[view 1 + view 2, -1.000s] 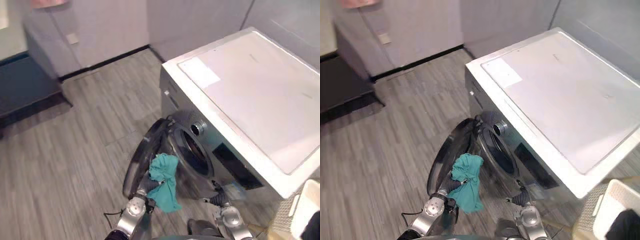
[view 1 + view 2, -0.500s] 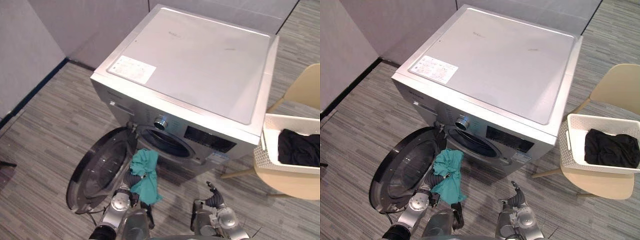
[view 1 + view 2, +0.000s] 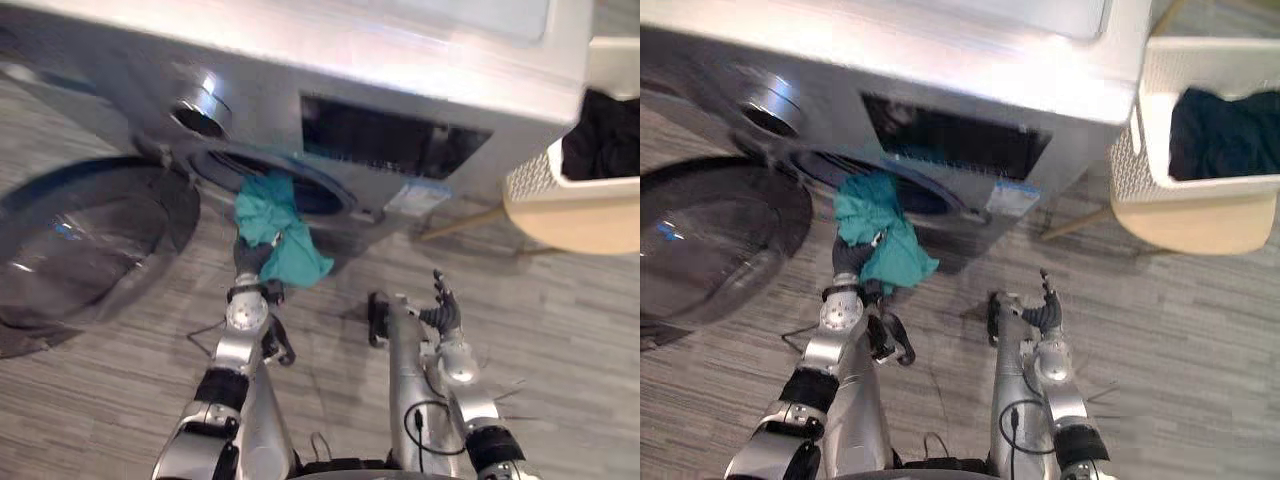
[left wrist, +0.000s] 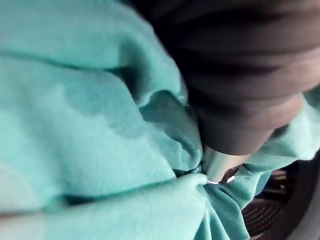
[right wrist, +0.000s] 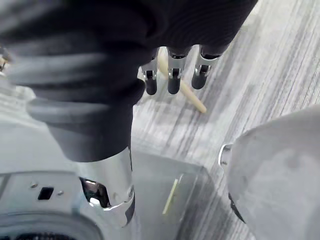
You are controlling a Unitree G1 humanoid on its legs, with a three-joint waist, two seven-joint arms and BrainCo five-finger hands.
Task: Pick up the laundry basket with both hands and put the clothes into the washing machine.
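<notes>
Left hand (image 3: pixel 248 265) grips teal garment (image 3: pixel 270 225), centre-left of frame, right at drum opening (image 3: pixel 312 196). Push it deep past the rim before letting go, or it'll likely slide out. Right hand (image 3: pixel 440 308), lower right, fingers loose, empty. Basket (image 3: pixel 545 180), upper right, holds dark clothes (image 3: pixel 600 135).

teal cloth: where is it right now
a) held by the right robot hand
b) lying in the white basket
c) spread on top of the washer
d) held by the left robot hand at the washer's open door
D: the teal cloth is bunched in the left robot hand right at the drum opening of the washing machine, while the right robot hand is open and holds nothing.
</notes>
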